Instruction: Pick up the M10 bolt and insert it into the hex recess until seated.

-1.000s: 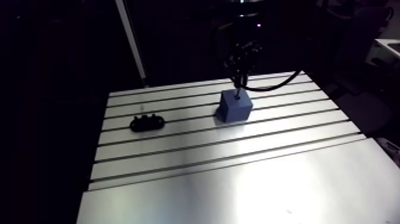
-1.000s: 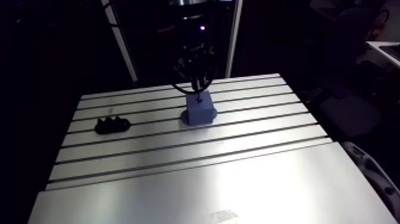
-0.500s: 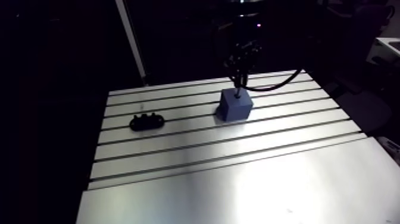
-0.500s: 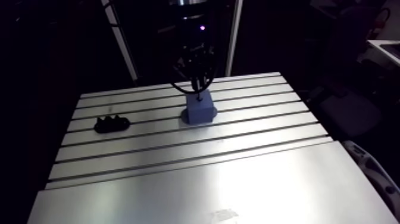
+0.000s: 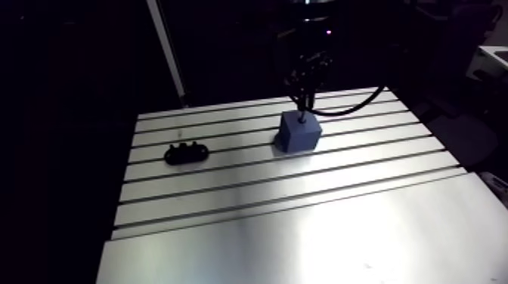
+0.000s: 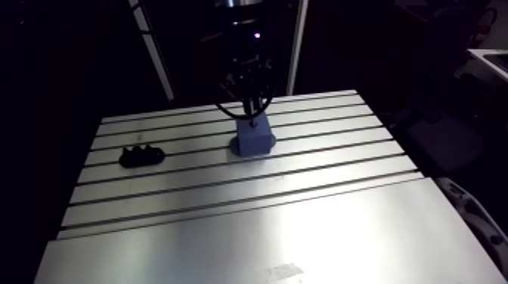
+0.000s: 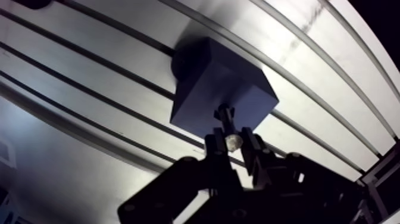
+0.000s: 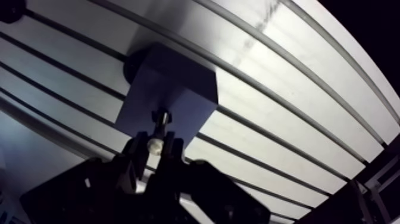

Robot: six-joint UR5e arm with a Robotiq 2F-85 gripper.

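Note:
A blue block [image 5: 298, 133] stands on the slotted table [image 5: 302, 219], toward its far side. My gripper [image 7: 232, 142] hangs straight over the block and is shut on the M10 bolt [image 7: 227, 122], held upright between the fingers. In the wrist view the bolt's lower end meets the top face of the blue block [image 7: 221, 89]; the recess itself is hidden beneath the bolt. In the arm view the gripper [image 5: 303, 97] is dark above the block, with the bolt's shank showing as a thin line down to the block's top.
A small black holder [image 5: 187, 154] with rounded bumps lies on the table to the left of the block. The table's left and far edges drop into darkness. Long slots run across the far half of the table; the near half is smooth plate.
The gripper and bolt stay over the block with hardly any visible motion. The block and the black holder have not moved.

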